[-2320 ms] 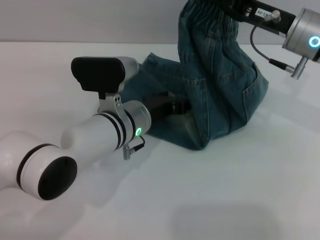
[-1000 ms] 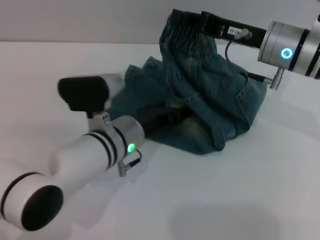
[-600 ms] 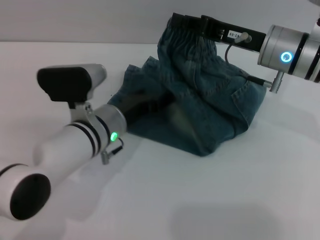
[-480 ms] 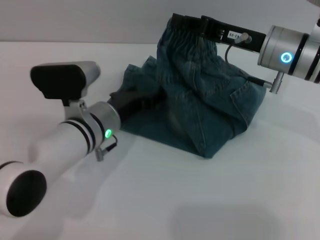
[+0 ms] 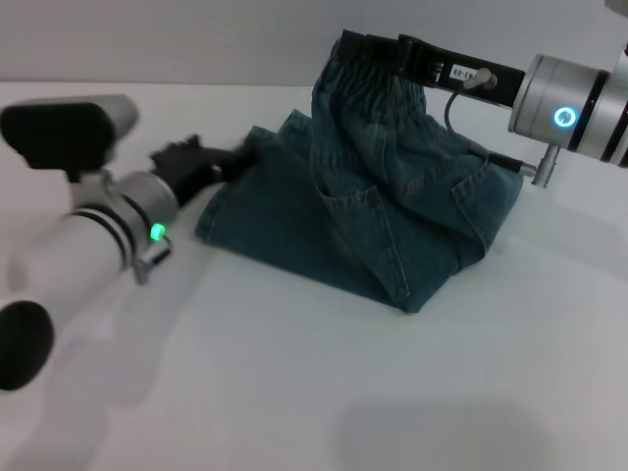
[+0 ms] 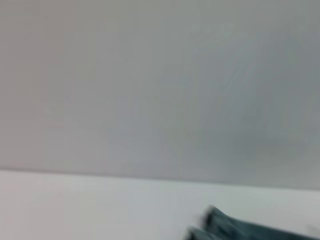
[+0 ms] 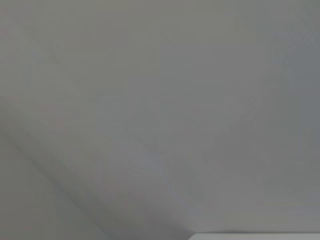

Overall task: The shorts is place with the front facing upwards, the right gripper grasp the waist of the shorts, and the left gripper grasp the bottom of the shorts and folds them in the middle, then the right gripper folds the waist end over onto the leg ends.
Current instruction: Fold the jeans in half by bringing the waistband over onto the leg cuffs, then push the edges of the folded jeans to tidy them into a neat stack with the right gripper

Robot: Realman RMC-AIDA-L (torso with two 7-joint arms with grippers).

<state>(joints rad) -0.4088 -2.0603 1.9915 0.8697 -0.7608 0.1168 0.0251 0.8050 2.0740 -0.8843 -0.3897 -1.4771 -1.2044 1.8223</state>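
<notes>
Blue denim shorts lie bunched on the white table, folded lengthwise, with the leg ends spread flat toward the left. The elastic waist is raised above the pile at the back. My right gripper is shut on that waist and reaches in from the right. My left gripper is blurred and sits just off the left edge of the shorts, apart from the cloth. A corner of denim shows low in the left wrist view. Almost only grey wall shows in the right wrist view.
The white table stretches in front of and around the shorts. A grey wall stands behind it. My left forearm crosses the near left part of the table.
My left gripper has slid out from the fold and drawn back to the left, off the shorts. The right gripper lowered the waist earlier and now holds almost still.
</notes>
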